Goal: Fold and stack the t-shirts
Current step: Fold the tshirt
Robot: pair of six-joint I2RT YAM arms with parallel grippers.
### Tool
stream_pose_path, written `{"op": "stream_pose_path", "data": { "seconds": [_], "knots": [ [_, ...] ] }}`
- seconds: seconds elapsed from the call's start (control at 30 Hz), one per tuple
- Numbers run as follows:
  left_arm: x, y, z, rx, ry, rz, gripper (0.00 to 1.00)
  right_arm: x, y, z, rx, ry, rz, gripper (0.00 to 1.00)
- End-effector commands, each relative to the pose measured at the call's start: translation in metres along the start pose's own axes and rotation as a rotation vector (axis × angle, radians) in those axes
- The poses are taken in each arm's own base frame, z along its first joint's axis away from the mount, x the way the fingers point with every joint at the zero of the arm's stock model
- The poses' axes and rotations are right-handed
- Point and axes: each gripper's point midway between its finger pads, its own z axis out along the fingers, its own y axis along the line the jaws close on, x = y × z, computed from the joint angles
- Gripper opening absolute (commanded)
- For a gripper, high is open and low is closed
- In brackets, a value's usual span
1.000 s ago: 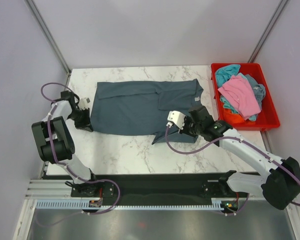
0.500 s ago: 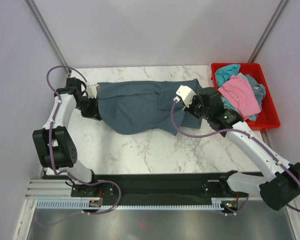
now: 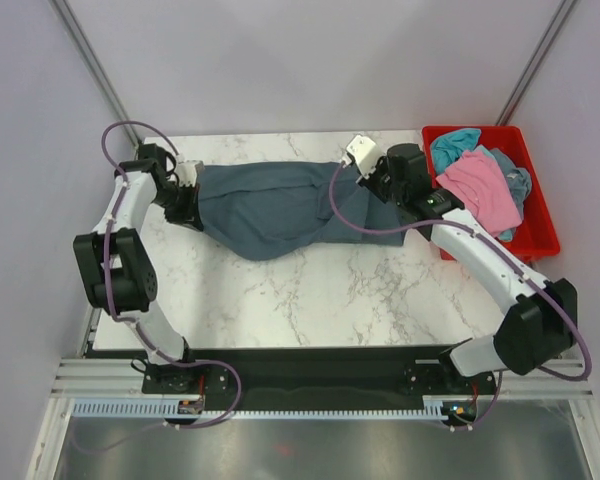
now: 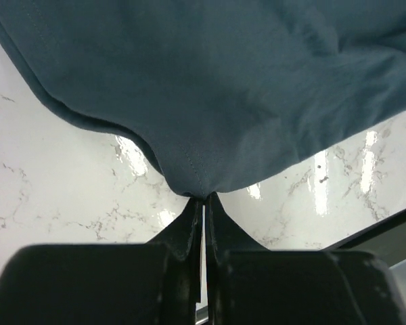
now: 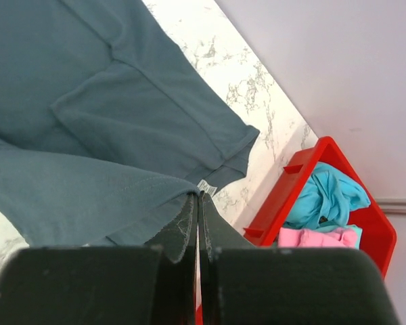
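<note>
Fold under way: left end effector [image 4: 203,198] and right end effector [image 5: 197,196] each clench a lifted edge of the slate-blue t-shirt [image 3: 280,205] near the far edge of the worktop [image 3: 330,290]; the next move, I judge, is to lay it flat, then release.

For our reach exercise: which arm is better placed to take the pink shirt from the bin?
Likely right: the right tool sits beside the red bin; the left tool holds the blue shirt far across.

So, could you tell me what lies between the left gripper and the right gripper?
The slate-blue t-shirt spans the whole stretch, pinched at each end by the left gripper and right gripper; the top view shows it.
</note>
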Motion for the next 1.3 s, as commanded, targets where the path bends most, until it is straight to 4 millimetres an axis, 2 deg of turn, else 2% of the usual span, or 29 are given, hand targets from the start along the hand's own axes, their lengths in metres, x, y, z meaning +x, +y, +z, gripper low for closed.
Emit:
{"op": "stream_pose_path", "data": {
  "seconds": [0.0,0.07,0.13,0.17,0.2,0.27,0.4,0.5,0.53,0.57,0.73,1.0,1.27],
  "knots": [
    [-0.036,0.018,0.001,-0.055,-0.079,0.039,0.02,-0.019,-0.035,0.013,0.122,-0.044,0.037,0.0],
    [-0.044,0.026,0.009,-0.064,-0.08,0.019,0.02,-0.011,-0.042,0.027,0.138,-0.019,0.048,0.0],
    [-0.059,0.033,0.008,-0.086,-0.101,0.022,0.02,-0.007,-0.05,0.035,0.156,-0.01,0.064,0.0],
    [-0.06,0.037,0.016,-0.085,-0.087,0.01,0.02,-0.005,-0.051,0.043,0.16,-0.005,0.068,0.0],
    [-0.071,0.04,0.014,-0.092,-0.106,0.014,0.02,-0.004,-0.057,0.047,0.174,-0.007,0.079,0.0],
    [-0.079,0.044,0.018,-0.094,-0.11,0.008,0.02,-0.005,-0.06,0.059,0.179,-0.004,0.089,0.0],
    [-0.102,0.058,0.034,-0.102,-0.106,-0.004,0.02,-0.006,-0.068,0.08,0.189,-0.002,0.107,0.0],
    [-0.111,0.068,0.043,-0.118,-0.102,-0.008,0.02,-0.004,-0.076,0.096,0.2,0.004,0.129,0.0],
    [-0.113,0.07,0.044,-0.124,-0.101,-0.007,0.02,-0.011,-0.082,0.099,0.211,-0.012,0.138,0.0],
    [-0.116,0.072,0.045,-0.131,-0.105,-0.004,0.02,-0.005,-0.081,0.108,0.209,0.002,0.144,0.0],
    [-0.125,0.089,0.052,-0.182,-0.111,-0.005,0.02,0.0,-0.093,0.128,0.227,0.013,0.159,0.0],
    [-0.145,0.101,0.054,-0.226,-0.158,-0.01,0.02,0.013,-0.091,0.155,0.224,0.04,0.181,0.0],
    [-0.147,0.113,0.069,-0.252,-0.149,-0.023,0.02,0.017,-0.094,0.176,0.246,0.043,0.194,0.0]
  ]
}}
